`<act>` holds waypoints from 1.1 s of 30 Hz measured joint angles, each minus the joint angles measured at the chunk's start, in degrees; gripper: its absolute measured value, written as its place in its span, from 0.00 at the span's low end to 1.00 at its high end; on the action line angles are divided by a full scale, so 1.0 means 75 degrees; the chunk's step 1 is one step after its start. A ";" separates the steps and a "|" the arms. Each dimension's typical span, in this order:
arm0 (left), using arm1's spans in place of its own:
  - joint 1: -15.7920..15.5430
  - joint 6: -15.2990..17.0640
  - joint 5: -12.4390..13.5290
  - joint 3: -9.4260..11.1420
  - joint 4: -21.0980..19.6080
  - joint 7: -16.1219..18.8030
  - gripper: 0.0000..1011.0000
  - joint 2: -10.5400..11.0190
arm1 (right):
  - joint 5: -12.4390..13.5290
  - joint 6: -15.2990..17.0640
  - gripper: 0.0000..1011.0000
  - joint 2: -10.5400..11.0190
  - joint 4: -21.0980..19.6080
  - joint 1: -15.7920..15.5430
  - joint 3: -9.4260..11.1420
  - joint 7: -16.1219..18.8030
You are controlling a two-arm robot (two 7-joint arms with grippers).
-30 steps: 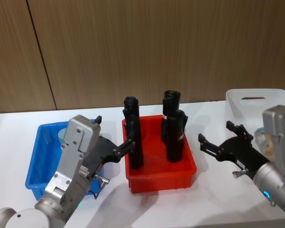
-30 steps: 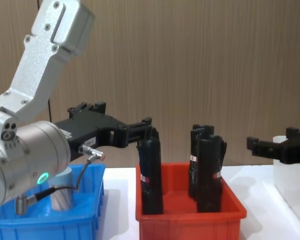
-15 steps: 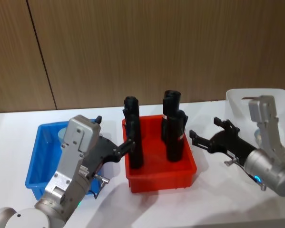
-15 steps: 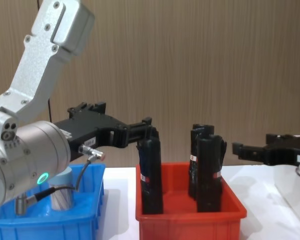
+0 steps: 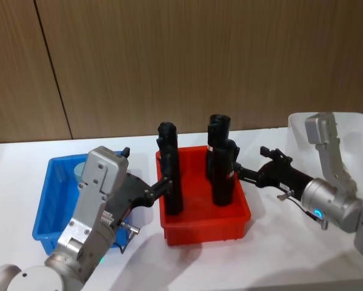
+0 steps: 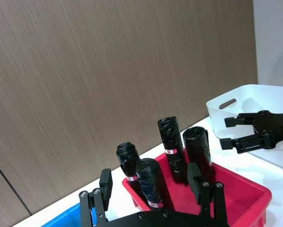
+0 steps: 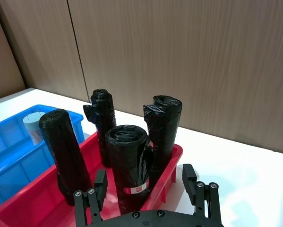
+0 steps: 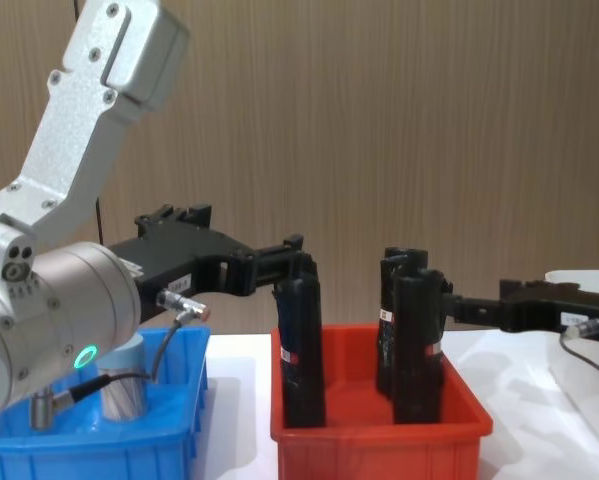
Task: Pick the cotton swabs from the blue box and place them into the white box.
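The blue box [image 5: 49, 200] sits at the lower left of the head view on a white table [image 5: 229, 260], and one jar of cotton swabs [image 8: 124, 385] with a pale blue lid stands inside it, seen at the lower left of the chest view just behind the left arm's cable. The left gripper [image 5: 164, 183] reaches from the lower left toward the frame's centre, its fingers spread wide and holding nothing; its tips lie over the near left rim of the red bin [image 5: 205, 227], close beside the front black roll [image 5: 171, 176]. Two more black rolls [image 5: 220, 160] with red-white labels stand upright at the red bin's right side. The right gripper [image 5: 245, 171] comes in from the right of the head view, open and empty, with its fingertips next to the rightmost roll above the red bin's right edge. The white box [image 5: 351, 130] stands at the right edge of the frame, behind the right arm.
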 joint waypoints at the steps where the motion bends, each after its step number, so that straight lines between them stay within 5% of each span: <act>1: 0.0000 0.0000 0.0000 0.0000 0.0000 0.0000 0.99 0.0000 | 0.0009 -0.0025 0.99 -0.0017 0.0139 0.0062 -0.0004 0.0035; 14: 0.0000 0.0000 0.0000 0.0000 0.0000 0.0000 0.99 0.0000 | 0.0098 -0.0523 0.99 -0.0312 0.1832 0.1083 -0.0064 0.0507; 33: 0.0000 0.0000 0.0000 0.0000 0.0000 0.0000 0.99 0.0000 | 0.0186 -0.1069 0.99 -0.0593 0.3504 0.2046 -0.0141 0.1051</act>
